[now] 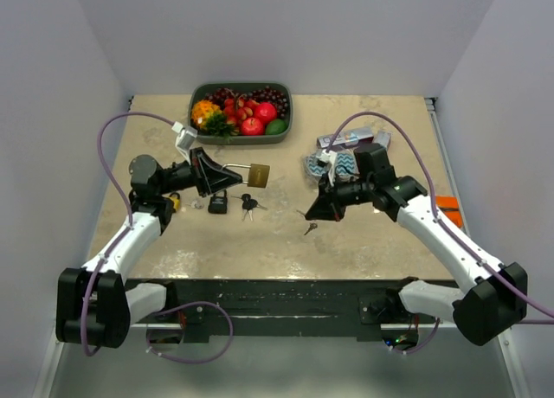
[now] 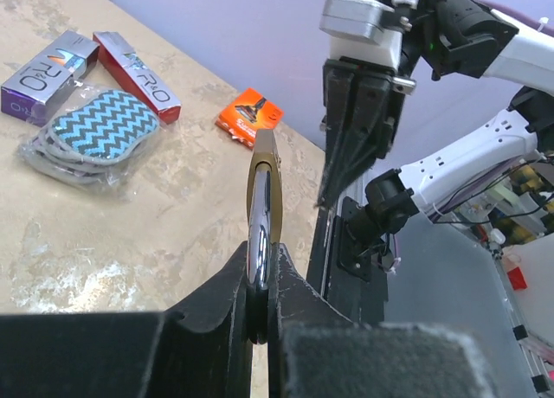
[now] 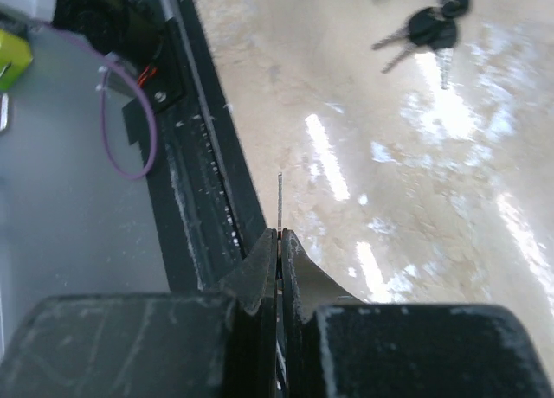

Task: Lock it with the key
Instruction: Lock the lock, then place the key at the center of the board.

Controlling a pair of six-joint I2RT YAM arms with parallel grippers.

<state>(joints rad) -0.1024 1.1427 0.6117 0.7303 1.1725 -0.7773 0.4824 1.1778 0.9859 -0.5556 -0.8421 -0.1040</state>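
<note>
Legible only "R" & "O" on purple box (image 2: 48, 73) and red box (image 2: 138, 76); print on orange packet (image 2: 251, 114) too small to read. L gripper (image 1: 212, 171) clamped on shackle of brass padlock (image 1: 258, 175), held off table, body twd R gripper (image 1: 313, 213). R gripper pinched tight on key (image 3: 280, 199), blade edge-on, apart from lock. Under lock on table: small black padlock (image 1: 217, 204), black-headed keys (image 1: 248, 203). Zigzag pouch (image 2: 95, 130) just beside boxes.
</note>
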